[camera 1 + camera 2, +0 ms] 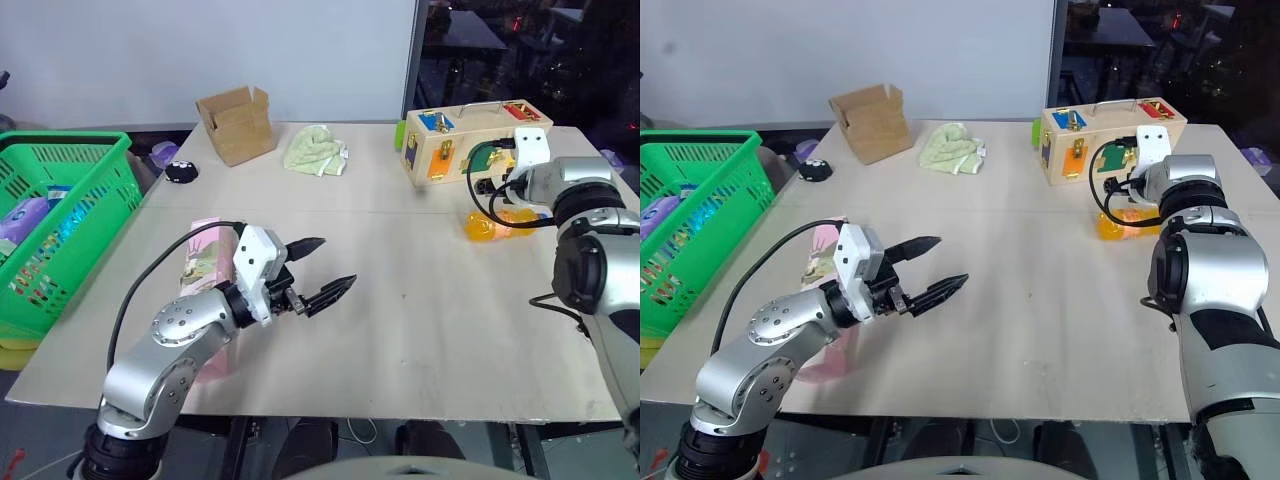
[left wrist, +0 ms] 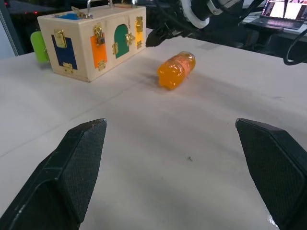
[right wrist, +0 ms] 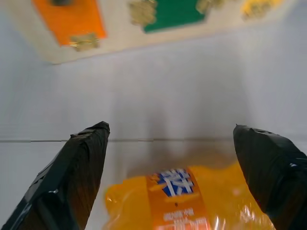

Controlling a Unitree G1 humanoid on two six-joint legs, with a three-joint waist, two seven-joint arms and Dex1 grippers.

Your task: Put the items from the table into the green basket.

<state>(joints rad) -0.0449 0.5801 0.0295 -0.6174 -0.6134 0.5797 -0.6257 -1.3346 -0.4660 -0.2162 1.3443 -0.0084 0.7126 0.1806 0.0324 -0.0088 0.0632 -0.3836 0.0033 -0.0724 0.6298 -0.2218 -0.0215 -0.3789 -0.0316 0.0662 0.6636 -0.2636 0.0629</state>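
A small orange-drink bottle (image 1: 488, 226) lies on its side on the beige table (image 1: 420, 340), at the right, in front of the wooden box. My right gripper (image 3: 170, 127) hovers over it, open, with the bottle (image 3: 192, 201) low between the fingers and nothing gripped. The long pink carton (image 1: 204, 262) lies near the table's left edge, partly hidden under my left arm. My left gripper (image 1: 337, 262) is open and empty above the middle of the table, pointing toward the bottle (image 2: 176, 70). The green basket (image 1: 70, 215) stands off the table's left side with several goods inside.
A wooden latch box (image 1: 470, 140) with coloured doors stands just behind the bottle. At the back sit a small brown cardboard box (image 1: 237, 123), a crumpled pale green cloth (image 1: 316, 150) and a small black object (image 1: 181, 171).
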